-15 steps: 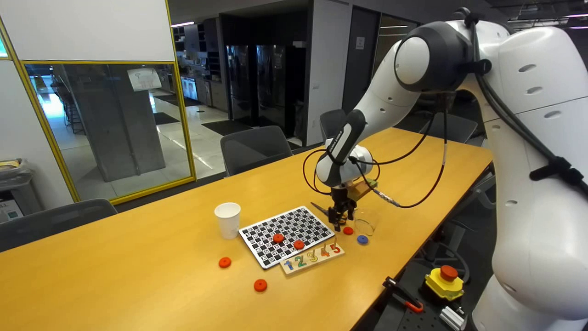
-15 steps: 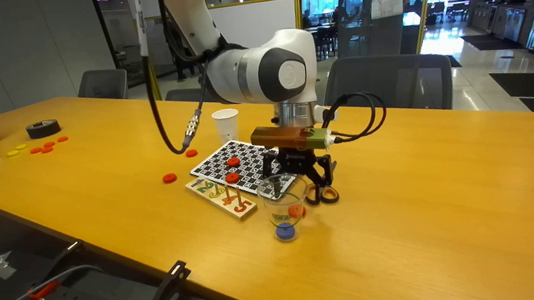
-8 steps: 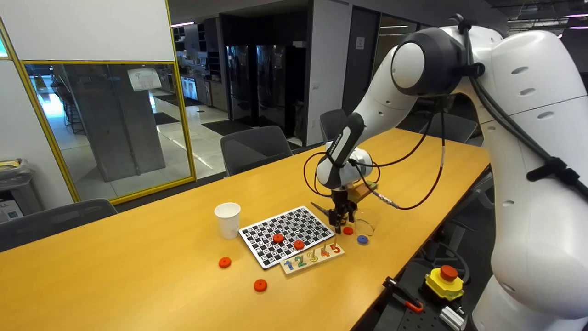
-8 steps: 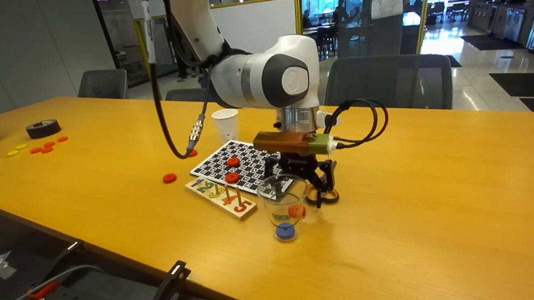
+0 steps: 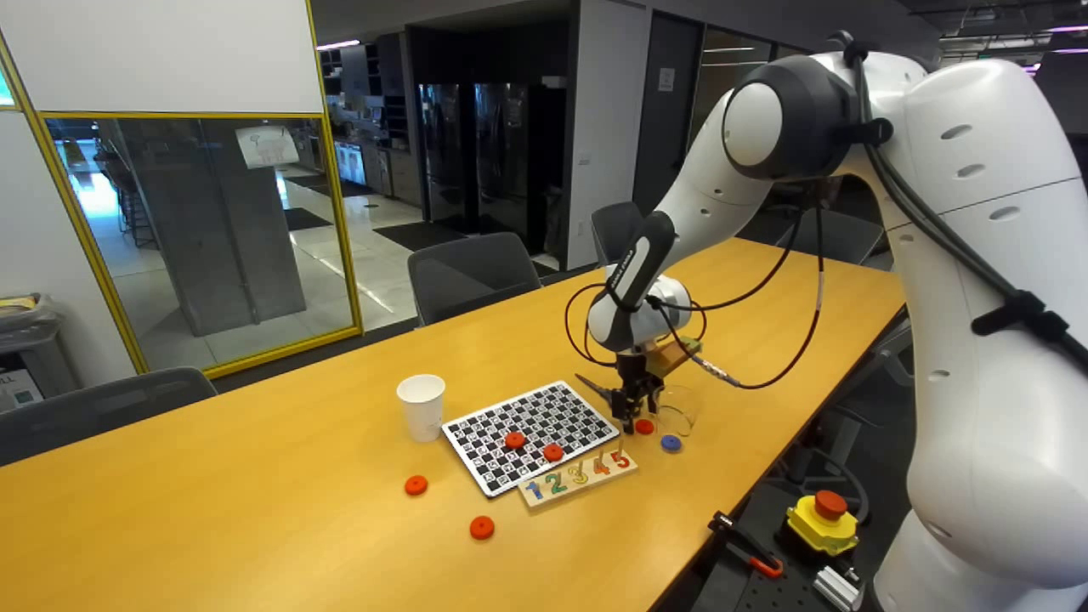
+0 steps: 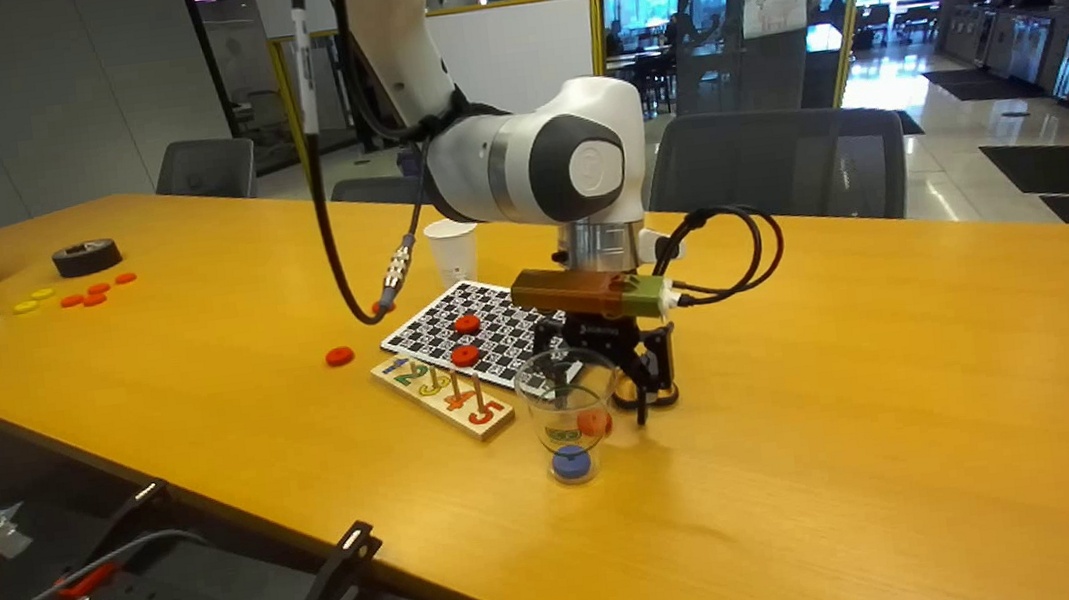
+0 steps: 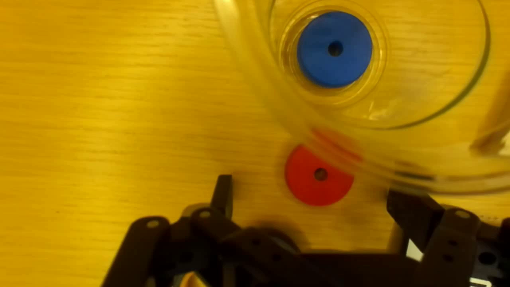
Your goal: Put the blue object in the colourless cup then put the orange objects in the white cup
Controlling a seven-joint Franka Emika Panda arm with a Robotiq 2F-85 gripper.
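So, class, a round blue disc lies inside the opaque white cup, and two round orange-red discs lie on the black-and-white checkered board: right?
Wrong cup: the wrist view shows the blue disc inside the colourless transparent cup. Two orange-red discs lie on the board.

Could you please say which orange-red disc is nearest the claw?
The disc beside the clear cup, right by the open claw; the others lie on the checkerboard or farther off.
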